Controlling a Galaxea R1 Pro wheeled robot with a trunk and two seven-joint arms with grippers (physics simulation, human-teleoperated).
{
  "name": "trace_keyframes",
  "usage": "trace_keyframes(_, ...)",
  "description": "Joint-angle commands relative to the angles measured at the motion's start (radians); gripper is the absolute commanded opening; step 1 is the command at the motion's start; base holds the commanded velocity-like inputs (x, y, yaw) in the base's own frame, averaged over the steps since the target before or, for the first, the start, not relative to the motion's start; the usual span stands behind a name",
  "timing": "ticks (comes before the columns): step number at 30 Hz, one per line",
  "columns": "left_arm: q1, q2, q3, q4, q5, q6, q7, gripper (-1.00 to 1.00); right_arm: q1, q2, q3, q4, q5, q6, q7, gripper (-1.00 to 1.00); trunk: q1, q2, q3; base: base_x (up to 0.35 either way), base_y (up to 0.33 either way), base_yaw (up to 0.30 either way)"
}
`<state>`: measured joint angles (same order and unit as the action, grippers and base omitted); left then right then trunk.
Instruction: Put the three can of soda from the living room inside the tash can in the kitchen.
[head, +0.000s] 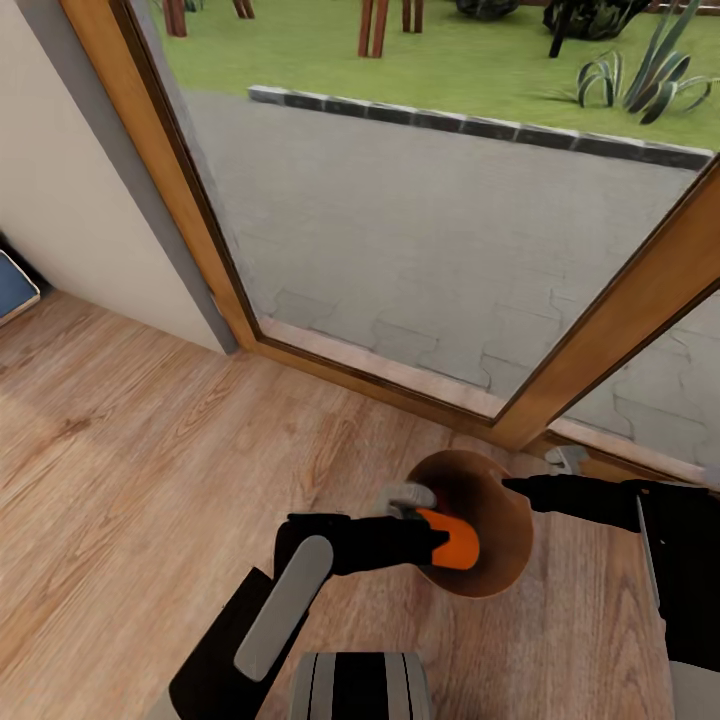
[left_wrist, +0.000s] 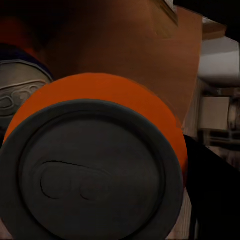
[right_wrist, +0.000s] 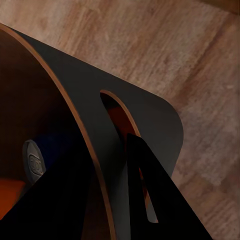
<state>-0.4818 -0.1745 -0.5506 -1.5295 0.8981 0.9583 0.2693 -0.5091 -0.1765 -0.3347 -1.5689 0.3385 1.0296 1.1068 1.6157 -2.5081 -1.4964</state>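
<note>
Left end effector (head: 440, 535) clenched on small orange cylindrical soda can (head: 455, 540), poised at mouth of round copper-brown trash can (head: 505, 560) for dropping in. Bin gripped by right end effector (head: 512, 486), seemingly tilted toward the can, above light wood plank floor (head: 150, 460); blue can (right_wrist: 37, 160) already inside.

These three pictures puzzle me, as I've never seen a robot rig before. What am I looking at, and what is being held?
They are simulator pictures of a two-armed wheeled robot. The big picture looks down from its head; the other two come from cameras by each claw. The left claw holds an orange can at the mouth of a brown bin, which the right claw grips by the rim, tilted above the wood floor beside a glass door. The left wrist picture shows the can's grey top close up. Another can lies inside the bin.
</note>
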Motion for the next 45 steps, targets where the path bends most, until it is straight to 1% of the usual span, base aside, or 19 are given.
trace_keyframes(1,0.0,0.0,-0.009,0.0,-0.005,-0.007,0.017,-1.0,0.0,0.0,0.0,0.0,-0.021,0.018,0.002,-1.0,0.0,0.0,0.0,0.0,0.0,0.0)
trace_keyframes(5,0.001,0.0,-0.022,0.0,-0.003,-0.022,0.041,-1.0,0.0,0.0,0.0,0.0,-0.021,0.018,0.002,-1.0,0.0,0.0,0.0,0.0,0.0,0.0)
trace_keyframes(8,0.001,0.0,-0.03,0.0,-0.002,-0.025,0.044,-1.0,0.0,0.0,0.0,0.0,-0.021,0.018,0.002,-1.0,0.0,0.0,0.0,0.0,0.0,0.0)
trace_keyframes(10,0.002,0.0,-0.045,0.0,-0.002,-0.048,0.047,-1.0,0.0,0.0,0.0,0.0,-0.021,0.018,0.002,-1.0,0.0,0.0,0.0,0.0,0.0,0.0)
trace_keyframes(15,0.0,0.0,-0.052,0.0,-0.003,-0.065,0.053,-1.0,0.0,0.0,0.0,0.0,-0.021,0.018,0.003,-1.0,0.0,0.0,0.0,0.0,0.0,0.0)
trace_keyframes(24,0.0,0.0,-0.052,-0.001,-0.005,-0.07,0.055,-1.0,0.0,0.002,0.001,0.0,-0.022,0.018,0.003,-1.0,0.0,0.0,0.0,0.0,0.0,0.0)
trace_keyframes(27,0.0,0.0,-0.052,-0.001,-0.004,-0.084,0.062,-1.0,0.0,0.002,0.001,0.0,-0.022,0.018,0.004,-1.0,0.0,0.0,0.0,0.0,0.0,0.0)
trace_keyframes(30,-0.001,0.0,-0.052,-0.001,0.0,-0.097,0.117,-1.0,0.0,0.0,0.0,0.0,-0.022,0.018,0.004,-1.0,0.0,0.0,0.0,0.0,0.0,0.0)
trace_keyframes(31,-0.001,0.0,-0.053,-0.001,0.008,-0.102,0.135,-1.0,0.0,0.0,0.0,0.0,-0.022,0.018,0.004,-1.0,0.0,0.0,0.0,0.0,0.0,0.0)
trace_keyframes(37,-0.001,0.0,-0.054,-0.001,0.014,-0.105,0.15,-1.0,0.0,0.0,0.0,0.0,-0.022,0.018,0.004,-1.0,0.0,0.0,0.0,0.0,0.0,0.0)
trace_keyframes(41,-0.001,0.0,-0.055,0.0,0.016,-0.147,0.153,-1.0,0.0,0.0,0.0,0.0,-0.022,0.018,0.004,-1.0,0.0,0.0,0.0,0.0,0.0,0.0)
trace_keyframes(45,-0.002,0.0,-0.059,0.0,0.016,-0.16,0.162,-1.0,0.0,0.0,0.0,0.0,-0.022,0.018,0.004,-1.0,0.0,0.0,0.0,0.0,0.0,0.0)
